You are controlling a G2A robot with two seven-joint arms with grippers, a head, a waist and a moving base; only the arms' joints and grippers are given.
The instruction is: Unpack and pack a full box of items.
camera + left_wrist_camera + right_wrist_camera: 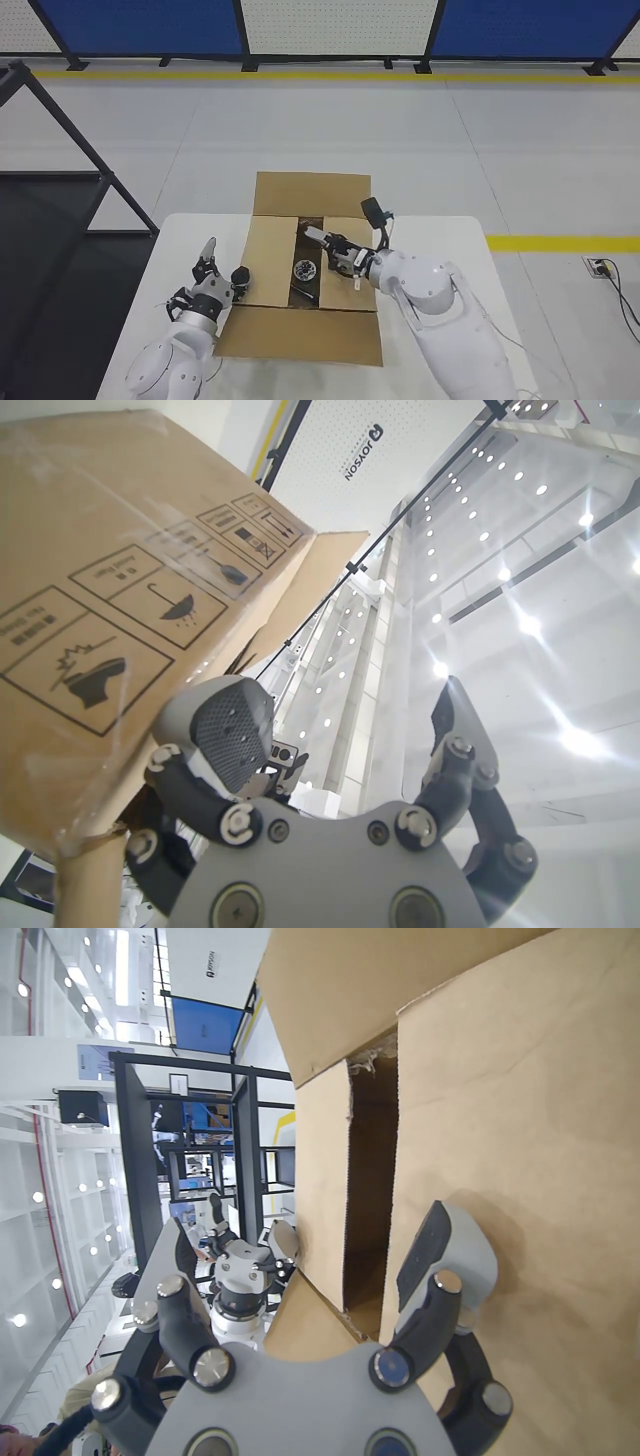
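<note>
a white table (450,232) holds a brown cardboard box (310,195) at its middle, front and back flaps folded out. the right gripper (322,240) is over the right flap, jaws apart. the left gripper (222,265) is just beside the left wall, jaws spread. the top view shows small dark items (305,272) inside; the left wrist view shows printed handling symbols (175,605).

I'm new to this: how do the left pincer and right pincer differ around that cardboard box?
The left pincer sits outside the cardboard box, at its side; the right pincer hangs over the box's open top. Nothing but air lies inside the left pincer's opening, and the same is true of the right pincer's. Both are open and grip nothing.
</note>
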